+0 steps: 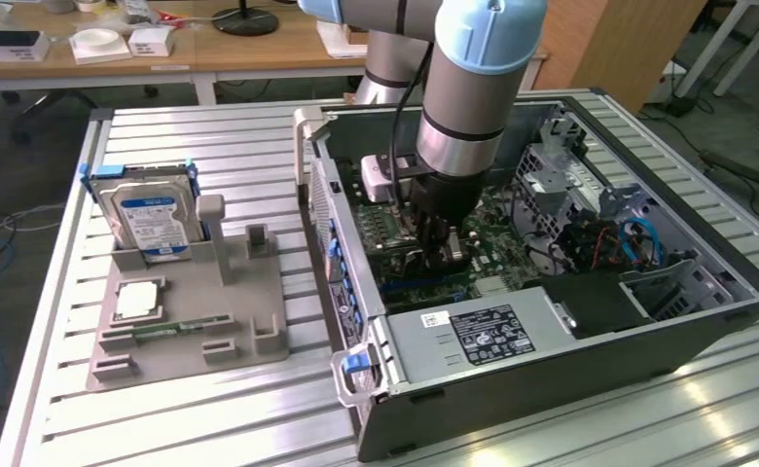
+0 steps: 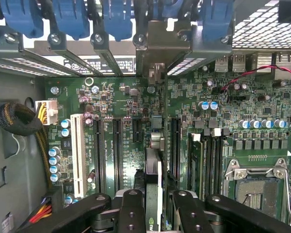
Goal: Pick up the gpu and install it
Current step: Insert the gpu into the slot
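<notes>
1. Slatted metal worktop [image 1: 185, 136] is carrying an open computer case [image 1: 691, 336] and a grey parts holder [image 1: 243, 331]; wooden desks are standing behind.
2. Arm is reaching down into the case, hand [image 1: 440, 255] sitting low over the green motherboard [image 1: 484, 233].
3. Hand [image 2: 153, 201] is clamping the gpu [image 2: 154, 191], black fingers [image 2: 131, 208] pressing on both sides of the card.
4. Gpu is standing on edge over the motherboard's expansion slots [image 2: 117, 150], its metal bracket [image 2: 157, 46] sitting against the rear slot openings under the blue clips [image 2: 68, 19].
5. Silver hard drive [image 1: 154, 222] with blue label is standing upright in the parts holder, well apart from the case.
</notes>
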### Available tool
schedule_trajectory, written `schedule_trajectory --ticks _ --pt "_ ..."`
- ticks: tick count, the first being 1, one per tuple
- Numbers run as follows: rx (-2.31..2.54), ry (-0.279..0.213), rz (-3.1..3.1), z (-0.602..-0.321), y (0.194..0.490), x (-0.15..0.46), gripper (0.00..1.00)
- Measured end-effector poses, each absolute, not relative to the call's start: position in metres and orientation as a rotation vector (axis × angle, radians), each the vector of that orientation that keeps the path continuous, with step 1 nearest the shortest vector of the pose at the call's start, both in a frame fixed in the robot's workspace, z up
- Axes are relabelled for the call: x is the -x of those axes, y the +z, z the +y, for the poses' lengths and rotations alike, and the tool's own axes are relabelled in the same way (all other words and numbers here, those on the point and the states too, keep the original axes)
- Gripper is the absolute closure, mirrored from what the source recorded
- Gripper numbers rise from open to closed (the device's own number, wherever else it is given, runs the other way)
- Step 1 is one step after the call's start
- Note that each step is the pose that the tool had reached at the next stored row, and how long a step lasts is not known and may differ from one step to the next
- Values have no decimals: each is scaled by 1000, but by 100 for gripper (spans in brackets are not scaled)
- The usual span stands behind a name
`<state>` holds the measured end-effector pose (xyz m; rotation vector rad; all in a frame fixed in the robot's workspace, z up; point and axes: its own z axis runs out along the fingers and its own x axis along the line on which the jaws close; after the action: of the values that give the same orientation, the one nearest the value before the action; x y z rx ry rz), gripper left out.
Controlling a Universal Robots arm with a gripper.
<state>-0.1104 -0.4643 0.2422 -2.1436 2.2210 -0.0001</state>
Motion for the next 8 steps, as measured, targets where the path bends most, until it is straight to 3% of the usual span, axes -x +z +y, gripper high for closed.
schedule_trajectory --ticks 8 --pt "2144 0 2222 -464 244 112 73"
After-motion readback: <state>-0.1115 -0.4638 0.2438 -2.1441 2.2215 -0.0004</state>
